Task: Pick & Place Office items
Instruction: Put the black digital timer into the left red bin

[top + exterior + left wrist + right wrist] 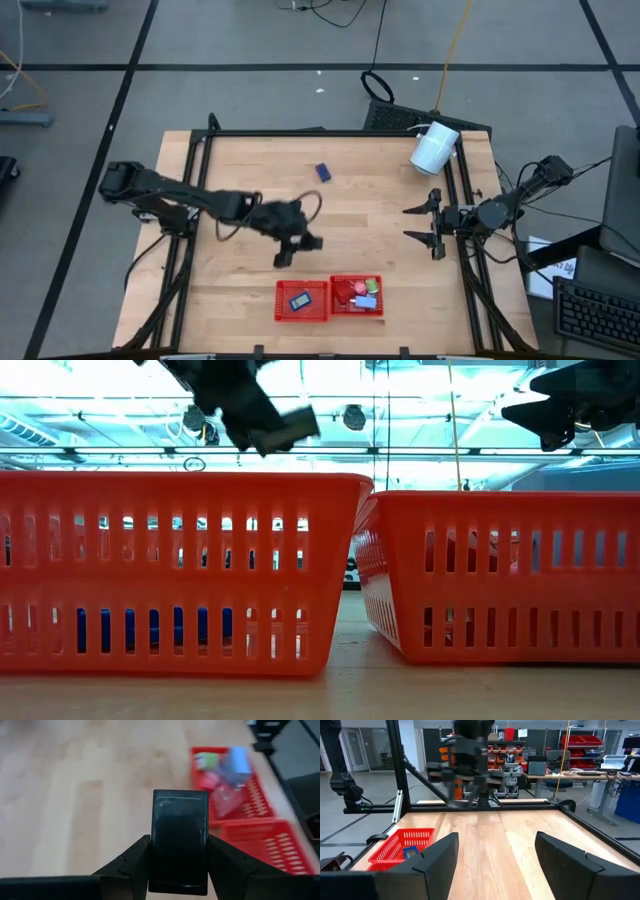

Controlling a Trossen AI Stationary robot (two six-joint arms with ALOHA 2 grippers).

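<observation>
Two red mesh trays are seen side by side at the near edge of the wooden table (pixel 250 190). The left tray (pixel 302 301) holds one item, a dark blue block (pixel 301 300). In the right tray (pixel 357 296) several small pieces are piled: a green one (pixel 372 284), a light blue one (pixel 365 300) and red ones (pixel 347 292); their exact number cannot be told.

A black rectangular block (pixel 180 840) is pinched between the fingers of the left gripper (pixel 297 250), which is held above the bare wood just beyond the left tray, left of the table's middle. In the low view the gripper and its block are seen above the left tray's rim.

One more dark blue block (pixel 323 172) lies alone on the far part of the table, well apart from both trays.

A white cylinder (pixel 434 148) lies tilted at the far right corner.

The right gripper (pixel 432 225) is held at the right edge of the table with its fingers spread wide and nothing between them.
</observation>
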